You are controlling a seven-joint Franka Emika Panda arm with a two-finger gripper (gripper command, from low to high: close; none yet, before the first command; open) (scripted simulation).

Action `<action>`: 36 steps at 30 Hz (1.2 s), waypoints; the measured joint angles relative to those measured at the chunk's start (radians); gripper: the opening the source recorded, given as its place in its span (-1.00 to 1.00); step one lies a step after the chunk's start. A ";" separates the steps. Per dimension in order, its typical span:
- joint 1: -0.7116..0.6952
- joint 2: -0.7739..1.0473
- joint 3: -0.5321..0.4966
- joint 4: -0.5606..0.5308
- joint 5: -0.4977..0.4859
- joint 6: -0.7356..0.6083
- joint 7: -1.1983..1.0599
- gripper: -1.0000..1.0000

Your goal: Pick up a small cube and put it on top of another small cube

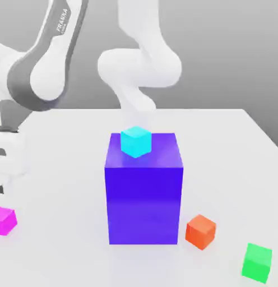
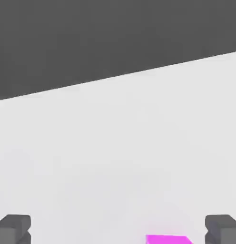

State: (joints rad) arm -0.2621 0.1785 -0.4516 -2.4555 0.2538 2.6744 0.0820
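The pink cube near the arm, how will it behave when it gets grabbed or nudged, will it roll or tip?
The pink cube probably won't roll: it rests on a flat face on the white table. Its squat, even shape suggests it would slide rather than tip. Its plain, smooth-looking faces may be slightly slippery, so the open pincer should likely close squarely on opposite sides.

"franka" lettering in dark grey on the white arm link [image 1: 63, 19]

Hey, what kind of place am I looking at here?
Probably a simulated robot test bench: a bare white table, plain coloured blocks like the pink cube and big blue block, and a blank grey backdrop.
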 joint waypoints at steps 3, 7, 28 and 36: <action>-0.074 0.112 0.021 -0.007 0.056 0.048 -0.088 0.00; -0.176 0.256 0.136 0.025 0.170 0.147 -0.182 0.00; 0.182 0.093 0.160 0.028 -0.044 -0.019 0.212 -1.00; 0.462 0.071 0.284 0.067 -0.126 -0.068 0.505 -1.00</action>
State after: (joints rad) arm 0.1995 0.2492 -0.1679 -2.3886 0.1275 2.6060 0.5870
